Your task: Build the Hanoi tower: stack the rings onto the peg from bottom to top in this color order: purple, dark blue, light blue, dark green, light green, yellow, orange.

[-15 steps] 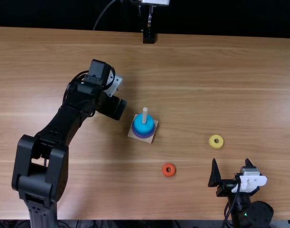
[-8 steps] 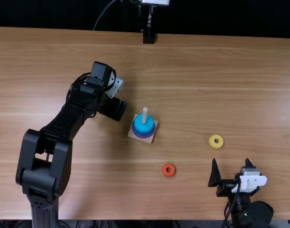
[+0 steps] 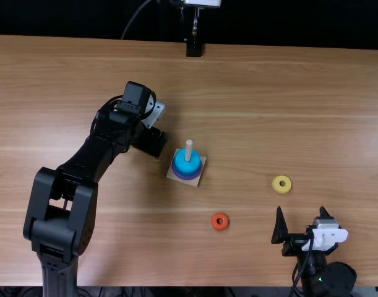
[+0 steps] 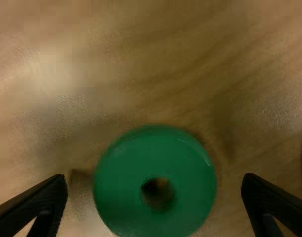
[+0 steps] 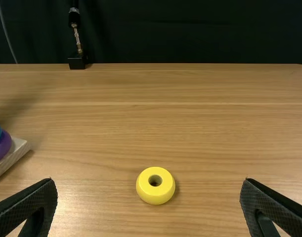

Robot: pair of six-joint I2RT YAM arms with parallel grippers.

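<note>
Nearest me, my right gripper (image 3: 301, 208) is spread and empty, four o'clock from the peg (image 3: 189, 147). Orange ring (image 3: 219, 228) lies at five, yellow ring (image 3: 281, 190) just past three. Purple ring (image 3: 190, 177) and light blue ring (image 3: 186, 166) are on the peg. Out at ten, it's the dark green pickup, I reckon: left gripper (image 4: 154, 182) open around dark green ring (image 4: 123, 187); next, centre, close, lift. Beyond, wood-grained table (image 3: 250, 93), black stand (image 3: 193, 48) at twelve, dark backdrop (image 3: 287, 25).
</note>
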